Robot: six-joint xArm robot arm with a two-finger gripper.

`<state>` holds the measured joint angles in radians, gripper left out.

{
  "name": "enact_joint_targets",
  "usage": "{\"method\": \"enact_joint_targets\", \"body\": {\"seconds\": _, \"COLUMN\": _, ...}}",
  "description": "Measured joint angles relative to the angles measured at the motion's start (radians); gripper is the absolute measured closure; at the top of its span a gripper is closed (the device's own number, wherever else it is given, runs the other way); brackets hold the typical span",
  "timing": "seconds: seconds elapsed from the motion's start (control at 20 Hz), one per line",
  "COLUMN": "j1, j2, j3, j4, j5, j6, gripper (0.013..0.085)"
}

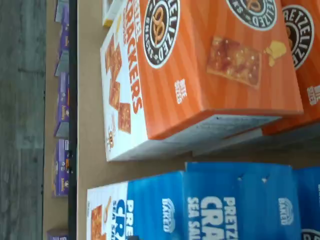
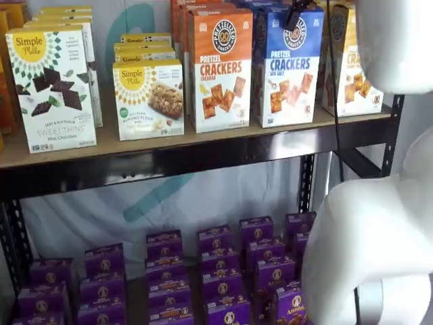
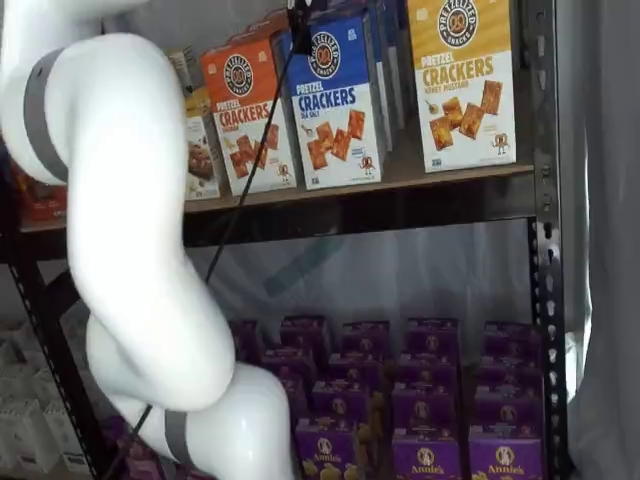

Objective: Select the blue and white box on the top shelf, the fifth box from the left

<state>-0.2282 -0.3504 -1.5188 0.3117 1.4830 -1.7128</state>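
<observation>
The blue and white box (image 2: 287, 68) stands upright on the top shelf (image 2: 101, 147), between an orange-topped carton and a yellow-topped one; it shows in both shelf views (image 3: 335, 105). In the wrist view its blue top and white front (image 1: 235, 205) fill one edge, on the tan board (image 1: 92, 100). Of my gripper (image 2: 296, 13) only dark fingers show, hanging from the top edge just over this box's upper rim, with a cable beside them (image 3: 300, 12). No box is in the fingers, which stand open.
The orange-topped carton (image 2: 218, 68) stands close on the box's left, a yellow-topped carton (image 3: 465, 80) on its right. Simple Mills boxes (image 2: 51, 88) fill the shelf's left. Small purple boxes (image 2: 203, 271) cover the lower level. My white arm (image 3: 120, 250) stands before the shelves.
</observation>
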Motion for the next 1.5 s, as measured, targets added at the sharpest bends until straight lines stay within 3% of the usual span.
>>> {"method": "enact_joint_targets", "body": {"seconds": 0.35, "j1": 0.003, "j2": 0.052, "j3": -0.045, "j4": -0.036, "j5": 0.043, "j6": -0.008, "gripper": 0.0130}}
{"method": "enact_joint_targets", "body": {"seconds": 0.95, "j1": 0.010, "j2": 0.134, "j3": -0.161, "j4": -0.094, "j5": 0.190, "j6": -0.007, "gripper": 0.0130}}
{"method": "enact_joint_targets", "body": {"seconds": 1.5, "j1": 0.049, "j2": 0.106, "j3": -0.113, "j4": -0.163, "j5": 0.178, "j6": 0.006, "gripper": 0.0130}}
